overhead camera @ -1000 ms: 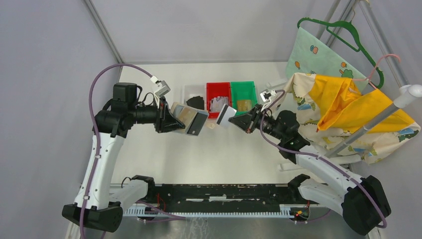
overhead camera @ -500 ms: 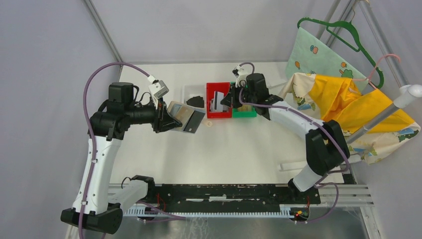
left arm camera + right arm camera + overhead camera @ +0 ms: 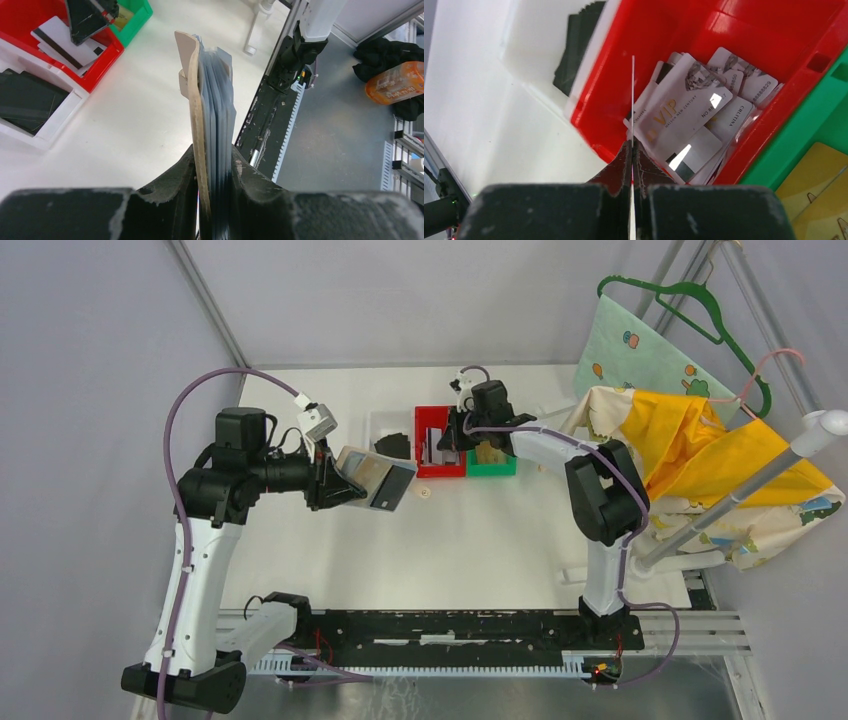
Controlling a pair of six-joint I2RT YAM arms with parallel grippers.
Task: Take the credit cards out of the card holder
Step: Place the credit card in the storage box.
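Observation:
My left gripper (image 3: 338,482) is shut on the beige card holder (image 3: 372,480) and holds it above the table, left of centre. In the left wrist view the card holder (image 3: 210,95) stands edge-on between my fingers (image 3: 212,155), its clear sleeves fanned slightly. My right gripper (image 3: 450,436) is over the red bin (image 3: 441,473), shut on a thin credit card seen edge-on (image 3: 632,95) in the right wrist view, between its fingertips (image 3: 632,150). Several silvery-grey cards (image 3: 684,115) lie in the red bin. Black cards (image 3: 579,45) lie in the white bin (image 3: 380,422). Gold-tan cards (image 3: 819,165) lie in the green bin (image 3: 492,469).
A small round snap on the held card holder shows in front of the red bin. A rack with yellow and patterned cloth (image 3: 700,455) and a green hanger (image 3: 700,305) fills the right side. A black rail (image 3: 450,625) runs along the near edge.
My right arm swung from the table's centre back to the red bin with the card in it, then shifted slightly left over it. My left arm with the card holder barely moved.

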